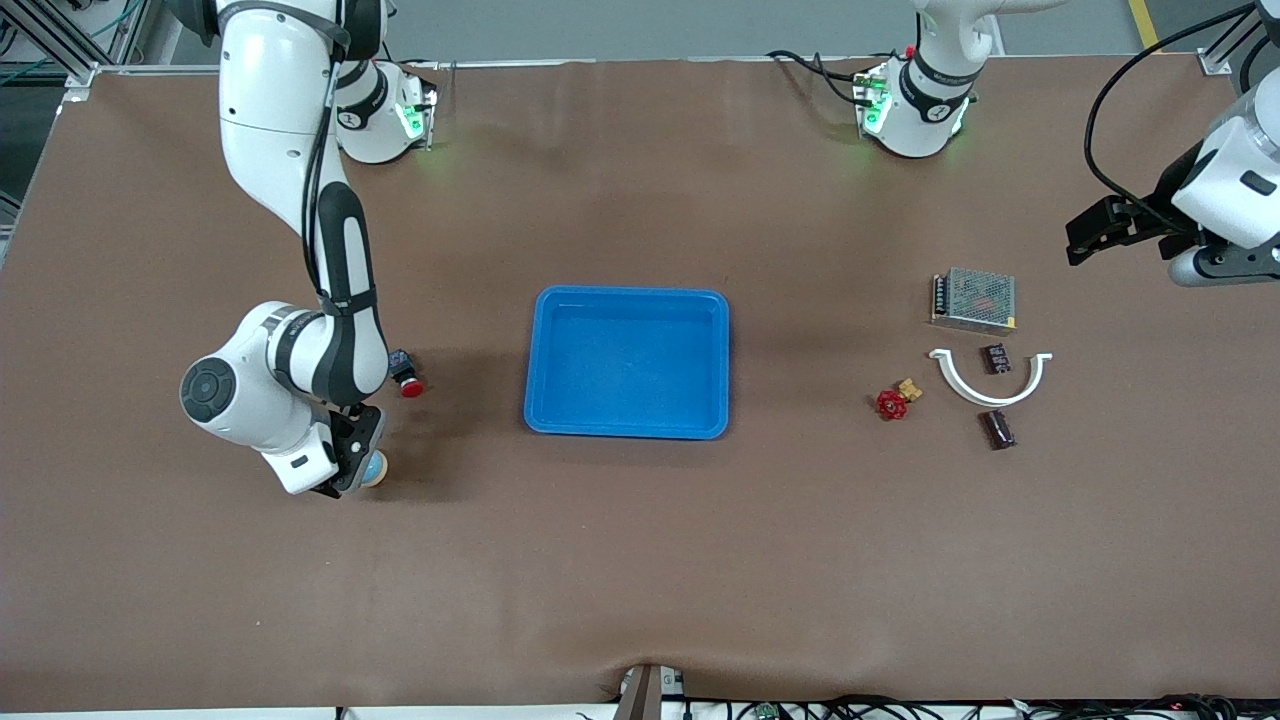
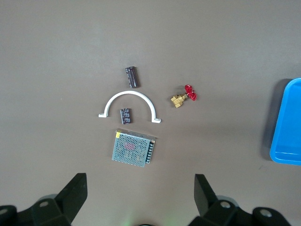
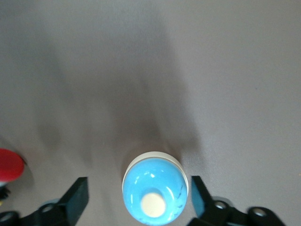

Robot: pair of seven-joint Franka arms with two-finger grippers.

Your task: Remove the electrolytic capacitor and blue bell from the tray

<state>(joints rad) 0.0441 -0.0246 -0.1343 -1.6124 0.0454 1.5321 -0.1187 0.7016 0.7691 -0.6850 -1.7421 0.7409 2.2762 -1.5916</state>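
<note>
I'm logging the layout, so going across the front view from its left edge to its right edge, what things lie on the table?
Blue bell under the right gripper → red push button → blue tray → red valve → white curved clamp.

The brown counter (image 1: 640, 560) carries a blue tray (image 1: 628, 425). Under the right claw (image 1: 352, 470): a bell (image 1: 374, 468), a red button (image 1: 405, 374) beside. Near the left claw (image 1: 1085, 235): power supply (image 1: 974, 299), white arc (image 1: 990, 382), two capacitors (image 1: 997, 429), red valve (image 1: 896, 400).
</note>
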